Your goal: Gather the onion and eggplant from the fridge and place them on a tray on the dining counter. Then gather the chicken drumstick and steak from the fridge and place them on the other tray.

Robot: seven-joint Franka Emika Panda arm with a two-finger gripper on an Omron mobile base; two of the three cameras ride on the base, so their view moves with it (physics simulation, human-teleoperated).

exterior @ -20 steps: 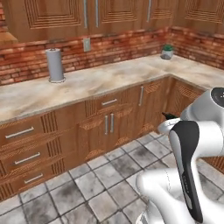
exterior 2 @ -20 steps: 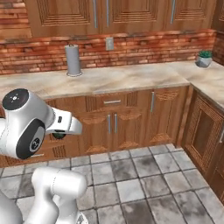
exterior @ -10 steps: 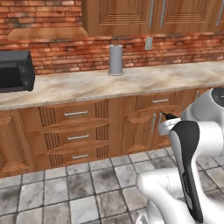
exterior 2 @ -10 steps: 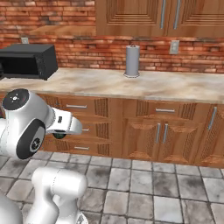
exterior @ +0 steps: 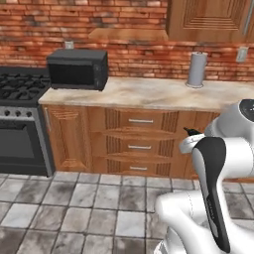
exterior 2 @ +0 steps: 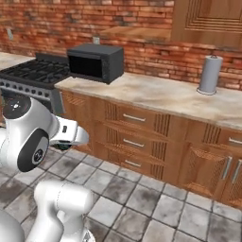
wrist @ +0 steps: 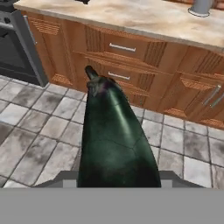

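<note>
Right now the eggplant (wrist: 114, 140) sits lengthwise in the claw (wrist: 118, 177), seen from the hand view: a dark, glossy green-black body that widens toward the claw and narrows away from it to a stubby stem end. The claw is clamped on the eggplant's broad end; the finger tips themselves are hidden behind its bulk, so how far up the sides they reach cannot be told. The stem end points out toward the wall counter (wrist: 144, 19), whose marbled beige top runs across the far side of that view, and the eggplant hangs over the grey tiled floor (wrist: 35, 131) in front of the counter's wooden drawers (wrist: 124, 48).

Taking the wall counter as the landmark, a black microwave (exterior: 78, 68) stands on its top at the end nearest the stove (exterior: 20, 87), which adjoins that end of the counter. A grey paper-towel roll (exterior: 197, 69) stands upright on the same top, well apart from the microwave, close to the brick wall (exterior: 124, 52) behind the counter. A wooden upper cabinet (exterior: 211, 20) hangs above the counter on the roll's side. In the left base view the white arm (exterior: 213, 198) rises in front of the counter's drawers, below the roll.
</note>
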